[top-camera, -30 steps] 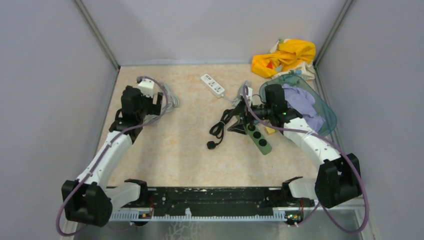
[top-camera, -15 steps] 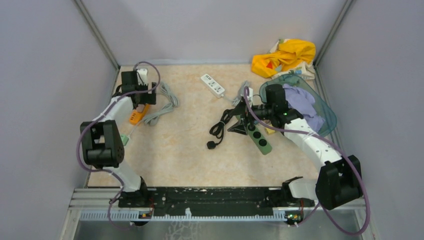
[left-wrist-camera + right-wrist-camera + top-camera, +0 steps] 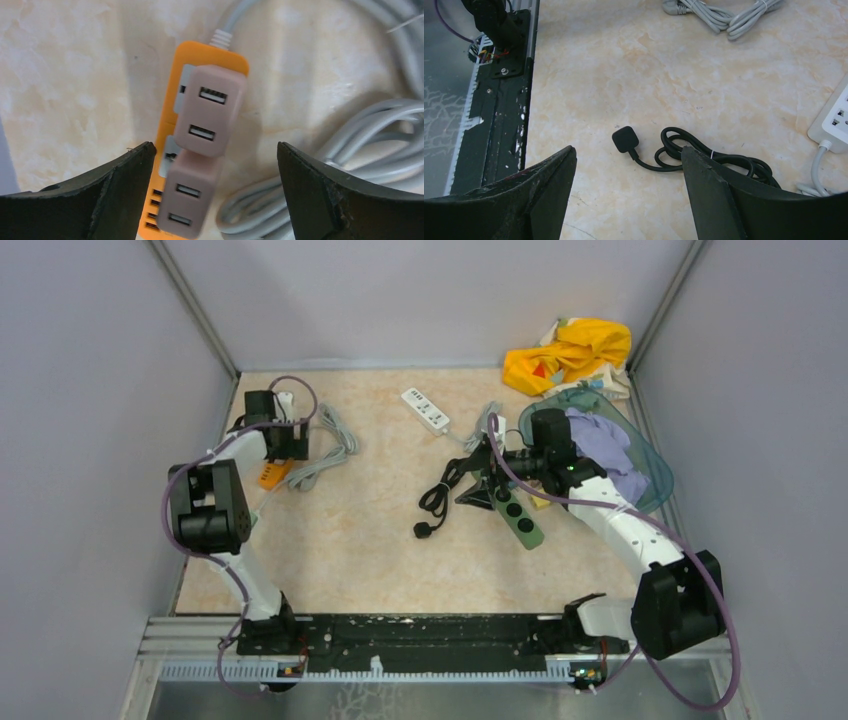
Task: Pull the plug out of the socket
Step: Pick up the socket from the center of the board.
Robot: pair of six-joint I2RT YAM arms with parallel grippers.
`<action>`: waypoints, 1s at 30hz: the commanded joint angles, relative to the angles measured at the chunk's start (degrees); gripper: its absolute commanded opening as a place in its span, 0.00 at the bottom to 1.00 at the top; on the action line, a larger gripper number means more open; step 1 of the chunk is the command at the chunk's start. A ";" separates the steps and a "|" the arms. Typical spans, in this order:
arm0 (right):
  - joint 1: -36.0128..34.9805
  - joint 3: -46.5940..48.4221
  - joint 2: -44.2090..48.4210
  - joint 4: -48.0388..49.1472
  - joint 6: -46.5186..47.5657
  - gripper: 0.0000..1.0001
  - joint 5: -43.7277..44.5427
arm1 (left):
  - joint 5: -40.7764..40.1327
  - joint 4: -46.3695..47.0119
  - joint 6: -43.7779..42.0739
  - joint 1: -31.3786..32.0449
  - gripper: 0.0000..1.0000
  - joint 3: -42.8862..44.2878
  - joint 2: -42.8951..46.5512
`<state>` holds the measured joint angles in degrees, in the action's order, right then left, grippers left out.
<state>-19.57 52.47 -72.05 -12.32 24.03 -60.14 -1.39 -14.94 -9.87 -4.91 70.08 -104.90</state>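
An orange socket strip (image 3: 210,51) lies on the marble table top with two pinkish-brown USB plugs seated in it, one (image 3: 211,111) above the other (image 3: 189,200). My left gripper (image 3: 214,150) hangs open straight over them, one finger on each side and neither touching. In the top view the strip (image 3: 270,476) sits at the far left, just below the left gripper (image 3: 285,438). My right gripper (image 3: 628,150) is open and holds nothing, over a loose black plug (image 3: 625,138) and its cord (image 3: 704,160).
Grey coiled cable (image 3: 350,150) lies right of the orange strip. A green power strip (image 3: 520,515) sits by the right gripper (image 3: 480,475), a white strip (image 3: 425,410) further back. Yellow cloth (image 3: 570,350) and a basin of clothes (image 3: 610,440) fill the far right corner.
My left arm has folded back and its gripper has dropped from near the grey cable to hang over the orange strip by the left wall. The right arm has not moved.
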 commanded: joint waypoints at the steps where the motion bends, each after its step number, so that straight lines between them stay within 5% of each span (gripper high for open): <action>1: 0.50 0.17 1.93 1.16 1.45 0.77 -1.80 | 0.78 0.40 1.24 -0.99 0.95 -0.21 -2.53; 5: 0.52 0.17 1.83 1.18 1.51 0.77 -1.91 | 0.20 1.51 1.33 -1.00 0.90 -1.89 -2.16; 8: 0.50 0.26 1.73 1.10 1.54 0.77 -1.83 | 0.52 1.23 1.47 -1.17 0.73 -1.51 -2.52; 12: 0.50 0.20 1.85 0.81 1.80 0.77 -1.51 | 1.41 0.62 1.69 -1.32 0.67 -0.71 -3.43; 14: 0.51 0.28 1.83 0.73 1.88 0.77 -1.45 | 1.73 0.46 1.83 -1.37 0.45 -0.74 -3.73; 22: 0.50 0.35 1.74 0.58 2.07 0.77 -1.43 | 4.15 -0.10 2.84 -1.36 0.09 -0.02 -1.69; 30: 0.50 0.34 1.74 0.39 2.24 0.77 -1.27 | 7.24 0.58 5.56 -1.39 0.00 0.22 3.61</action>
<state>-19.57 52.47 -72.05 -13.15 25.04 -60.10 0.97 -14.31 -7.09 -6.52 69.45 -106.04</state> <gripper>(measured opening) 0.767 0.540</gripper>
